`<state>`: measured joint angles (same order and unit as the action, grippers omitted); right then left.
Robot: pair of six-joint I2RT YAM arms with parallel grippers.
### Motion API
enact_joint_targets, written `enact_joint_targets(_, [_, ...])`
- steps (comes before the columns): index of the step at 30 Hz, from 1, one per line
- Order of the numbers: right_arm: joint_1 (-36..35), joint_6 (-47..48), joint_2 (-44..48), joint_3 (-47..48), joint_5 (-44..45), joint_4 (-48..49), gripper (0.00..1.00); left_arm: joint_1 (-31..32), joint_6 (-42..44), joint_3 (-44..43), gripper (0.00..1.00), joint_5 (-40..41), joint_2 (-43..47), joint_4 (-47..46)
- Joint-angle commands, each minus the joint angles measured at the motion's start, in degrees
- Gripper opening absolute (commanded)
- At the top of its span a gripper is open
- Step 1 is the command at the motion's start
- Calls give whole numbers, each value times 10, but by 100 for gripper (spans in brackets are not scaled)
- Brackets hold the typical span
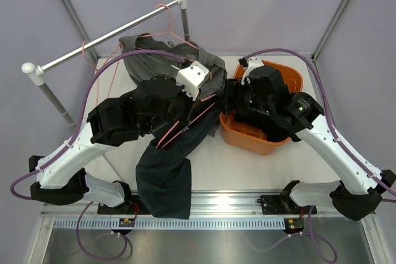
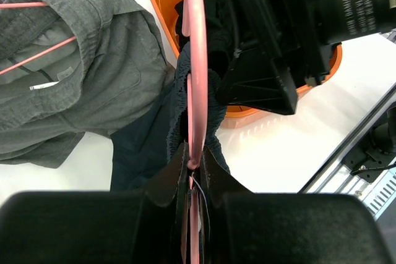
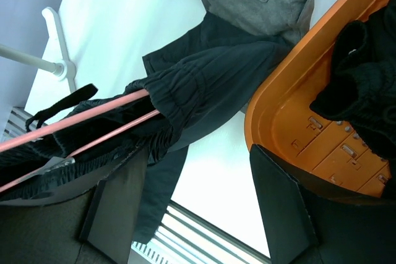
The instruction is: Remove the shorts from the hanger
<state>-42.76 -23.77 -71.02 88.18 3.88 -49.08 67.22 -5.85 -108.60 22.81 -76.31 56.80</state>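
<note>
The navy shorts (image 1: 166,174) hang over a pink hanger (image 1: 189,122). Their long axis runs diagonally from beside the orange basket (image 1: 272,143) down to the near edge of the tabletop (image 1: 247,171), legs trailing toward the arm bases.

In the left wrist view, the left gripper (image 2: 193,168) pinches the hanger, and a hard tug on the cloth might twist it loose.

In the right wrist view, the right gripper (image 3: 192,171) is spread beside the bunched waistband (image 3: 179,100). Closing there could catch a hanger bar along with the cloth.

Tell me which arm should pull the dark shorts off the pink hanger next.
Right, probably. The right gripper, open, faces the dark navy cloth shorts' gathered waistband, while the left gripper is shut on the thin pink hanger, steadying it.
</note>
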Motion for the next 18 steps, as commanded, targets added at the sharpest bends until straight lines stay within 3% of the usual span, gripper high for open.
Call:
enact_joint_targets(1, [-7, -10, -12, 17, 19, 28, 75, 2, 7, -12, 0, -14, 1, -50])
enact_joint_targets(6, [-7, -11, -43, 34, 37, 33, 71, 3, 4, -6, 0, -12, 4, -50])
enact_joint_targets(10, [-7, -8, -68, 50, 56, 30, 60, 3, 1, 1, 0, -16, 15, -49])
enact_joint_targets(11, [-7, -8, -73, 52, 68, 29, 55, 3, 1, 2, 0, -15, 21, -49])
enact_joint_targets(12, [-7, -9, -75, 58, 75, 26, 40, 3, 0, 5, 0, -13, 25, -43])
enact_joint_targets(14, [-7, -8, -76, 69, 112, 15, 23, 3, -1, 6, 0, -9, 34, -35])
enact_joint_targets(15, [-6, -8, -78, 74, 126, 11, 9, 4, -4, 10, 0, -6, 38, -27])
enact_joint_targets(18, [5, 1, -97, 106, 166, -15, 0, 3, -8, 34, 0, -8, 71, -27])
